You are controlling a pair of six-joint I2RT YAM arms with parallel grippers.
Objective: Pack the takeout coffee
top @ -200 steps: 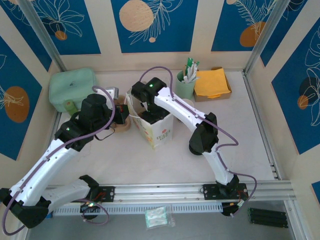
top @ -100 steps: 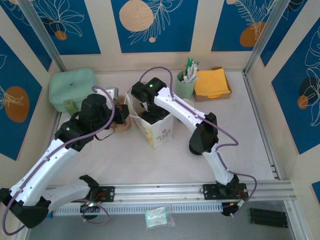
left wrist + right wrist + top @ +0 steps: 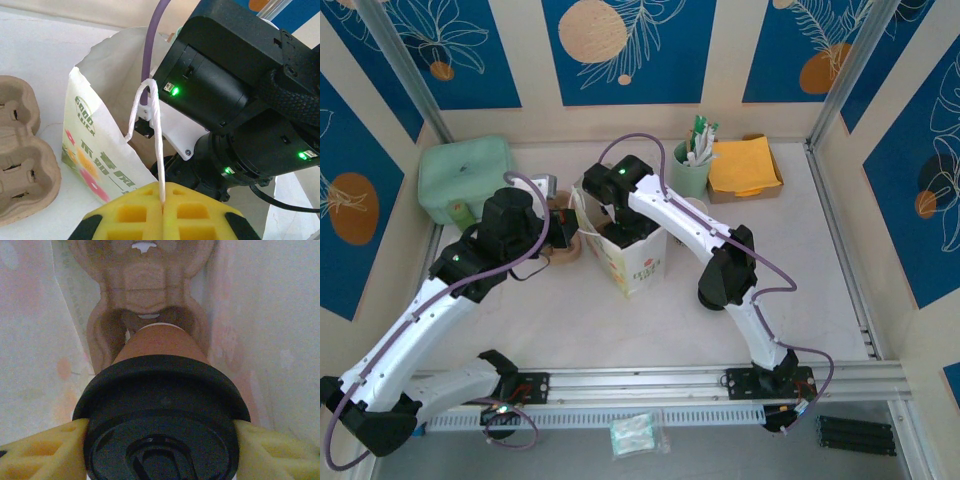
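left arm point(image 3: 430, 310): mine, reaching forward and right
left gripper point(image 3: 162, 200): my pads point(image 3: 130, 215) pinched together on handle point(image 3: 156, 145)
right arm point(image 3: 690, 230): mine, elbow bent, reaching left
right gripper point(image 3: 160, 440): my fingers point(image 3: 45, 450) part-spread, clamping cup point(image 3: 160, 347)

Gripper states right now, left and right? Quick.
Left gripper: closed, pinching the bag handle.
Right gripper: closed on the takeout coffee, black lid on.

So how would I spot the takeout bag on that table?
Start at the white table and look to its middle. The paper bag stands upright there, top open. Unlike the brown pulp cup tray beside it, it is white with printed flowers and green lettering.
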